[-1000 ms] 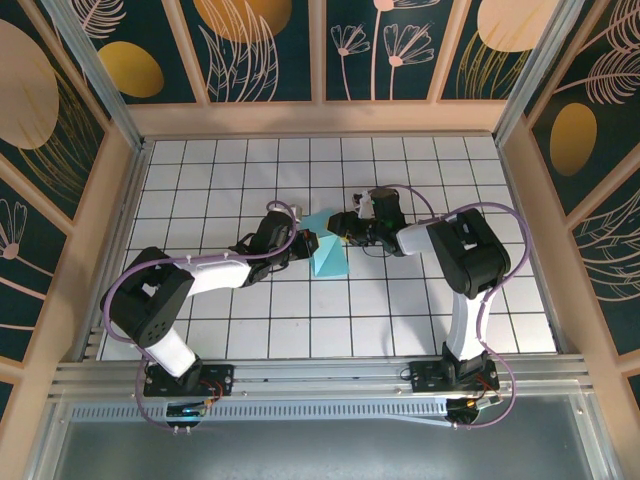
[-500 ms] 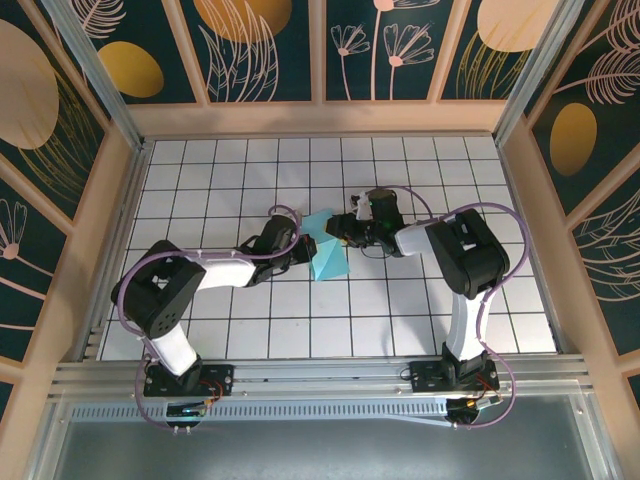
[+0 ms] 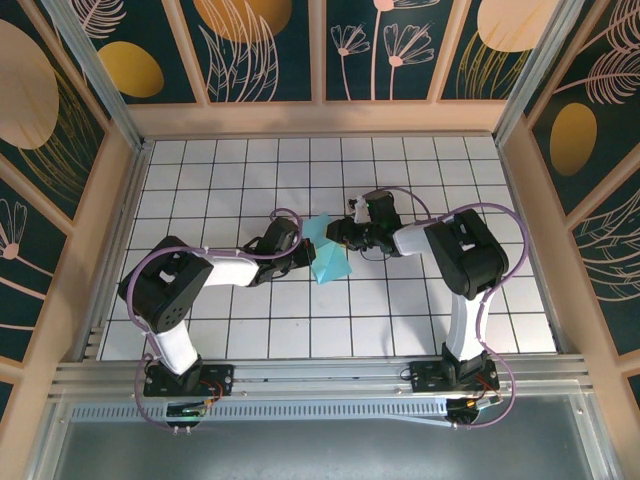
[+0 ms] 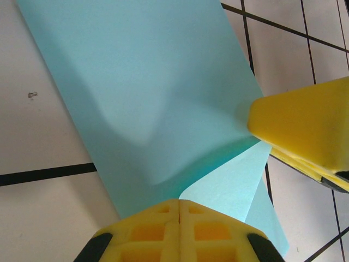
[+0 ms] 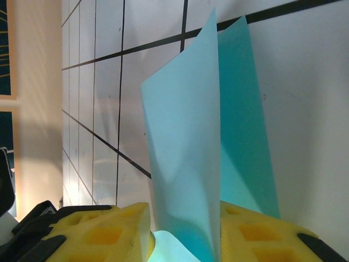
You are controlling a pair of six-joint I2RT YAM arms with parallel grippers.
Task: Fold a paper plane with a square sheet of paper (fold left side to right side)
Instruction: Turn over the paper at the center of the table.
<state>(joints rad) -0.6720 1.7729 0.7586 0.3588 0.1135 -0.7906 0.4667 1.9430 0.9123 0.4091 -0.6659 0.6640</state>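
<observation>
The square sheet of paper (image 3: pixel 330 258) is turquoise and lies partly folded over on the white grid mid-table, with one flap raised. My left gripper (image 3: pixel 304 250) is shut at the sheet's left edge. In the left wrist view its joined yellow tips (image 4: pixel 180 203) rest where the paper (image 4: pixel 147 71) curls over. My right gripper (image 3: pixel 342 232) is at the sheet's upper right. Its yellow fingers (image 4: pixel 305 128) meet the flap's edge. In the right wrist view the jaws (image 5: pixel 182 218) stand apart with the upright flap (image 5: pixel 185 142) between them, against the right-hand finger.
The white tiled table (image 3: pixel 400 310) is fenced by wooden walls (image 3: pixel 320 118) at the back and both sides. An aluminium rail (image 3: pixel 320 375) carrying both arm bases runs along the near edge.
The right jaws have narrowed around the raised flap. The left arm has come down a little towards the paper, still shut. The sheet's lower tip has shifted slightly rightward.
</observation>
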